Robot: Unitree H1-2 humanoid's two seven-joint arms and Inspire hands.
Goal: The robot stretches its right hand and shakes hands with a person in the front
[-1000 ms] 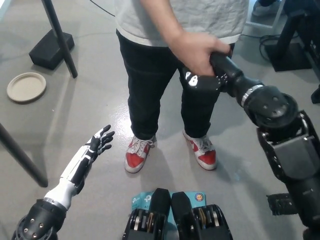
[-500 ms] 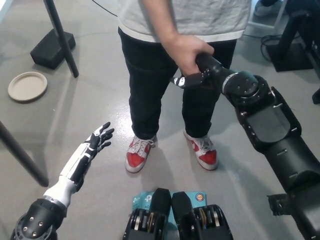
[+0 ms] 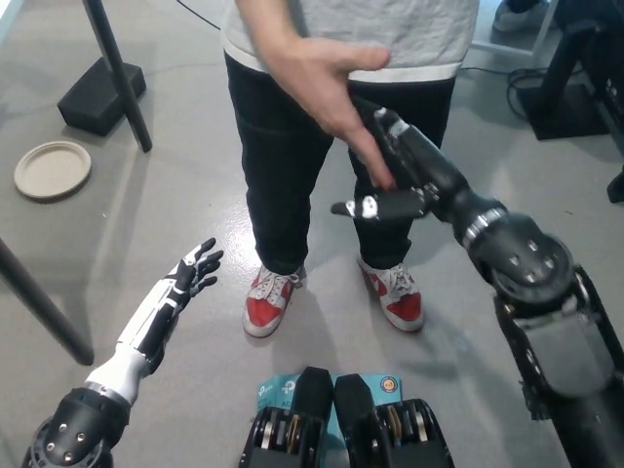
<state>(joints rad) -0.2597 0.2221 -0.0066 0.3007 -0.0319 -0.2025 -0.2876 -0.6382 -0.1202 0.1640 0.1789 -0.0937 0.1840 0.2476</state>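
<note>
Black and reaching up from the lower right, the robot's right hand (image 3: 395, 175) stretches toward the person (image 3: 341, 107) standing in front of it. Its fingers are apart and hold nothing, with one pale-tipped finger pointing toward picture left. The person's hand (image 3: 327, 83) hangs open just above and over the robot's hand, palm turned down, fingertips overlapping the black fingers; whether they actually touch cannot be told. The two hands are not clasped.

The person wears a grey shirt, black trousers and red-and-white shoes (image 3: 268, 300), and stands on the grey floor (image 3: 175, 195).

The white left hand (image 3: 190, 273) rests low at the lower left, arm stretched forward, its dark fingers spread and holding nothing, well apart from the person's near shoe.

At the far left a round pale plate (image 3: 52, 169) lies on the floor, near a black block (image 3: 100, 93) and a dark slanting pole (image 3: 117, 68).
</note>
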